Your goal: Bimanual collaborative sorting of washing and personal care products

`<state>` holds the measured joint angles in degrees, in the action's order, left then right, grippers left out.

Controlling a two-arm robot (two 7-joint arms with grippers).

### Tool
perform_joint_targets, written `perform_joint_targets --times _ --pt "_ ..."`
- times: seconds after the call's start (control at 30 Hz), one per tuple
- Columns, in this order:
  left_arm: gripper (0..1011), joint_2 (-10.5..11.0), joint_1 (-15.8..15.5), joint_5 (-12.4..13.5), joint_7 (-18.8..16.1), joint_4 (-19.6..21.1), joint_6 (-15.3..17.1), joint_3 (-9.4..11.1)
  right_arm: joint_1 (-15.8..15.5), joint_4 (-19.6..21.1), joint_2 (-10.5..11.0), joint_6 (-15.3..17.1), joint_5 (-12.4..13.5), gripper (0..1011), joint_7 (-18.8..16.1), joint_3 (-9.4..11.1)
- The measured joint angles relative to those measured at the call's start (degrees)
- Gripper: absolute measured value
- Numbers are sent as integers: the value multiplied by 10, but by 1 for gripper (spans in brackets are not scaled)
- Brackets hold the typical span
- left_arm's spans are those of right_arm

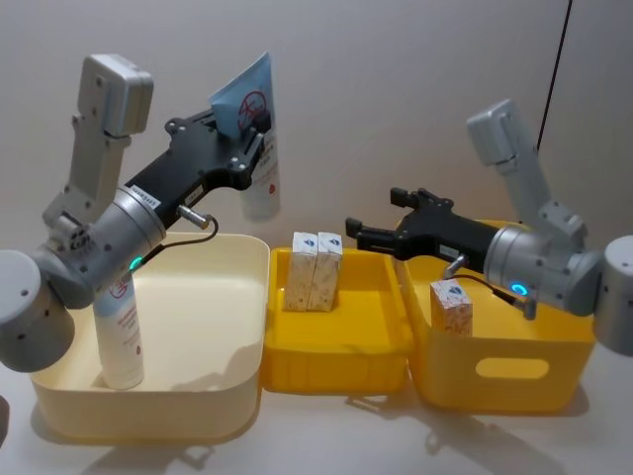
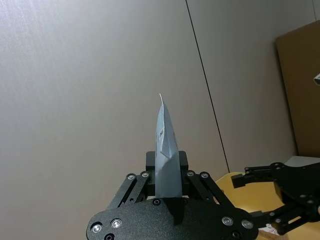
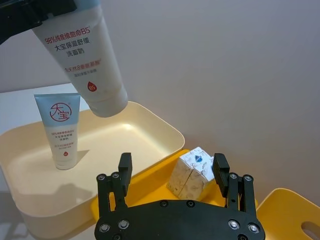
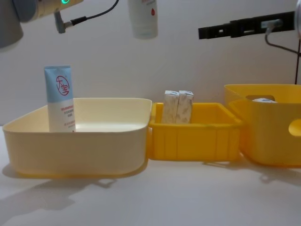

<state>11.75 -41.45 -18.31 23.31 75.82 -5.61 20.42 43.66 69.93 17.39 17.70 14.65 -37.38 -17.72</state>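
My left gripper (image 1: 252,134) is shut on a light-blue-and-white tube (image 1: 261,148), held cap-down in the air above the far right corner of the cream bin (image 1: 198,401). In the left wrist view the tube (image 2: 166,155) stands up between the fingers. A second tube (image 1: 121,332) stands upright in the cream bin's left part. Two white cartons (image 1: 315,270) stand side by side in the middle yellow tray (image 1: 336,361). My right gripper (image 1: 356,233) hovers open above that tray's far right edge, holding nothing. Another carton (image 1: 451,307) stands in the right yellow bin (image 1: 514,371).
The three containers stand in a row and touch: cream bin on the left, shallow yellow tray in the middle, deeper yellow bin with a handle slot on the right. A bare strip of white table (image 4: 155,197) runs in front of them. A plain wall stands behind.
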Motion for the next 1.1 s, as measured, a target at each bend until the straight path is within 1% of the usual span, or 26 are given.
perform_joint_targets --times 0.13,0.17,0.27,0.47,0.57,0.8,0.97,1.1 --pt "234 -1 0 0 0 3 2 2 9 -14 -11 -12 -8 1001 8 -12" --pt "234 -1 0 1 -1 4 3 3 9 -14 -11 -12 -8 1001 8 -12" --pt "234 -1 0 1 -1 5 4 4 20 -33 -22 -27 -16 1001 14 -23" --pt "234 -5 -1 4 -3 5 4 6 37 -61 -35 -50 -23 1001 15 -37" --pt "234 -9 -4 6 -3 1 2 8 49 -78 -41 -64 -27 1001 8 -47" --pt "234 -13 -8 9 -4 -6 -1 9 65 -99 -47 -78 -28 1001 -15 -63" --pt "234 -15 -10 12 -4 -10 -3 10 71 -105 -48 -82 -19 1001 -31 -67" --pt "234 -16 -12 13 -4 -12 -4 10 72 -107 -49 -85 -12 1001 -37 -66"
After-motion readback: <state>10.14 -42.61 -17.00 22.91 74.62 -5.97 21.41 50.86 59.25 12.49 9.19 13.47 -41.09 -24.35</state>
